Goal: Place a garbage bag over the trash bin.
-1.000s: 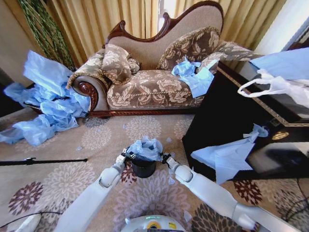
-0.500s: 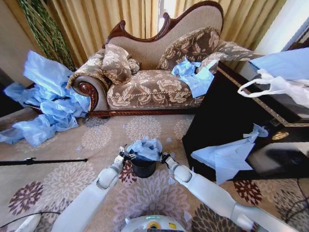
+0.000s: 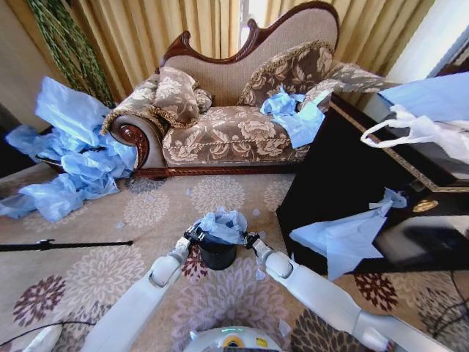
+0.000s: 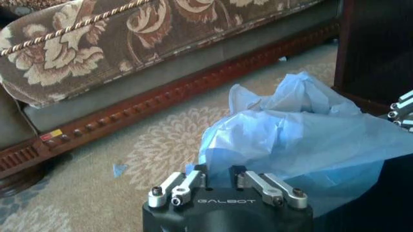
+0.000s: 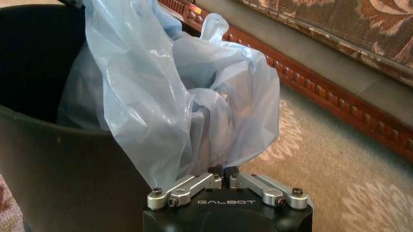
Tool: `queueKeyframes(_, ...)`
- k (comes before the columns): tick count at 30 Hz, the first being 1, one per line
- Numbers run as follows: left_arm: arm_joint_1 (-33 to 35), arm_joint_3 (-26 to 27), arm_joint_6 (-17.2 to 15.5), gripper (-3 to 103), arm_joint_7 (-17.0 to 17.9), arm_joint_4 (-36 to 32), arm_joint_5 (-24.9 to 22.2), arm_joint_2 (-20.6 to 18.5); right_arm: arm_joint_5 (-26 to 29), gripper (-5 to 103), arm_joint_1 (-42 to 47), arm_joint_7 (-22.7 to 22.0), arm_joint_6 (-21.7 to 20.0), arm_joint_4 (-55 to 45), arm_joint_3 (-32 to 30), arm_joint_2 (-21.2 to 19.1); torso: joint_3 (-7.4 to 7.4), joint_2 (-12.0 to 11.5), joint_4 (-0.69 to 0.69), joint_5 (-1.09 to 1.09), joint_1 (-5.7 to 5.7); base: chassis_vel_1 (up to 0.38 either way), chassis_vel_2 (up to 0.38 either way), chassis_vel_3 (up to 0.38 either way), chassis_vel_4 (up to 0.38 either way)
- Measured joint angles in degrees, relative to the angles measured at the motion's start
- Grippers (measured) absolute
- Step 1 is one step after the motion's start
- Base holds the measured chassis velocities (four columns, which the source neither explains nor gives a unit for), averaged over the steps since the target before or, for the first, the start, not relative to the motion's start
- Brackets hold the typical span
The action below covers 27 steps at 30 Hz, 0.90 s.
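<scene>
the right hand pinches the garbage bag (image 3: 222,224) over the trash bin (image 3: 218,255) as the left closes on it.

Light-blue translucent garbage bag (image 3: 221,224), glossy black trash bin (image 3: 218,255), brown floral-patterned sofa (image 3: 234,132).

Warm daylight glows through the curtains (image 3: 146,33) — head view bows at its edges — wrist views soft.
</scene>
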<state>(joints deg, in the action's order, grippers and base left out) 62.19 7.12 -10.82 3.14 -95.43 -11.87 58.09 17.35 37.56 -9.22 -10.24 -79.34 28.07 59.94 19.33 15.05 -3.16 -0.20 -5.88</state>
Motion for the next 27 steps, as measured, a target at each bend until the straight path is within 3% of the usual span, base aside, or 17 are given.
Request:
queueKeyframes(1, 0.10, 0.02, 0.00, 16, 0.00, -0.08, -0.01, 0.01, 0.00, 0, 0.08, -0.07, 0.00, -0.12, -0.02, -0.03, 0.00, 0.00, 0.00, 0.00, 0.00, 0.000, 0.000, 0.000, 0.000)
queueKeyframes(3, 0.12, 0.02, 0.00, 16, 0.00, -0.10, -0.01, 0.01, 0.00, 0, 0.10, -0.08, 0.00, -0.14, -0.03, -0.03, 0.00, 0.00, 0.00, 0.00, 0.00, 0.000, 0.000, 0.000, 0.000)
queueKeyframes(4, 0.44, 0.12, 0.00, 5, 0.00, -0.49, -0.01, 0.01, 0.01, 0, 0.36, -0.19, 0.00, -0.42, -0.22, -0.20, 0.00, 0.00, 0.00, 0.00, 0.00, 0.000, 0.000, 0.000, 0.000)
queueKeyframes(6, 0.88, 0.33, 0.00, 2, 0.06, -1.15, -0.02, -0.07, 0.04, 0, 0.78, -0.38, 0.00, -0.98, -0.69, -0.50, 0.00, 0.00, 0.00, 0.00, 0.00, 0.000, 0.000, 0.000, 0.000)
queueKeyframes(15, 4.60, 1.83, 0.19, 0, 1.11, -6.38, -0.04, -1.40, 2.15, 0, 2.90, -1.21, -0.62, -5.82, -1.42, -3.54, 0.00, 0.00, -0.01, 0.00, 0.00, 0.000, 0.000, 0.000, 0.000)
queueKeyframes(22, 14.20, 7.92, -1.89, 0, 3.35, -17.13, -0.57, -2.94, 2.79, 0, 4.49, -1.51, -0.86, -6.80, -3.12, -4.00, 0.00, 0.00, 0.00, 0.01, 0.00, 0.000, 0.000, 0.000, 0.000)
queueKeyframes(27, 19.32, 11.91, -2.33, 0, 3.82, -18.97, 0.30, -1.90, 2.31, 0, 5.03, -1.24, -0.86, -6.83, -3.58, -3.98, 0.00, 0.00, 0.01, 0.00, 0.00, 0.000, 0.000, 0.000, 0.000)
